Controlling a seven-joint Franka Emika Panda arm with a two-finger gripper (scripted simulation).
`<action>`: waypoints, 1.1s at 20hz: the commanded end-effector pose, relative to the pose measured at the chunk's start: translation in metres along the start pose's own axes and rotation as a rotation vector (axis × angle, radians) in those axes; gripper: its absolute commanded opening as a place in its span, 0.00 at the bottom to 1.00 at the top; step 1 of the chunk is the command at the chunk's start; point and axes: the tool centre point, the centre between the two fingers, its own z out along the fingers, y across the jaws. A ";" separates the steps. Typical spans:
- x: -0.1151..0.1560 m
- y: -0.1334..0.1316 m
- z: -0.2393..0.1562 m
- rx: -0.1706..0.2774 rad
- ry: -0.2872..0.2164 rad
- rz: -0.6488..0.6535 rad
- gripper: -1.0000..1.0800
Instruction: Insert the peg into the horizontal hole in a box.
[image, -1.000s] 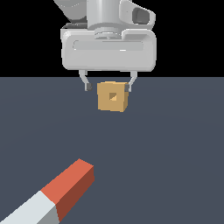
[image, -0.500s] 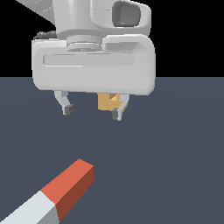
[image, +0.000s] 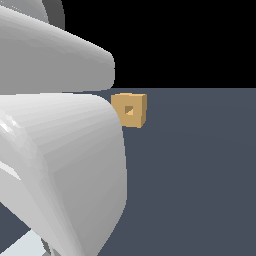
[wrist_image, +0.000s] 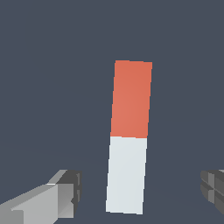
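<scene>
The peg (wrist_image: 128, 135) lies flat on the dark floor, one half red-orange and the other white-grey. My gripper (wrist_image: 140, 186) is open above it. The two fingers (wrist_image: 61, 197) stand far apart on either side of the white half and touch nothing. In the exterior view the arm's white body covers the left side and hides the gripper; only a pale corner of the peg (image: 22, 245) shows below it. The tan box (image: 129, 111) sits on the floor at the back, apart from the peg. Its small square hole (image: 129, 111) shows in the centre of the facing side.
The arm's large white body (image: 60, 150) fills the exterior view's left half. Dark grey floor (image: 200, 175) stretches across the exterior view's right.
The arm has come away from the box towards the peg and now fills the exterior view's left. The peg's red half is now hidden there. The box has not moved.
</scene>
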 end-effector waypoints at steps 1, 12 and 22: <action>-0.016 -0.003 0.008 -0.003 0.002 0.035 0.96; -0.030 -0.006 0.018 -0.002 0.004 0.064 0.96; -0.029 -0.007 0.058 -0.003 0.006 0.064 0.96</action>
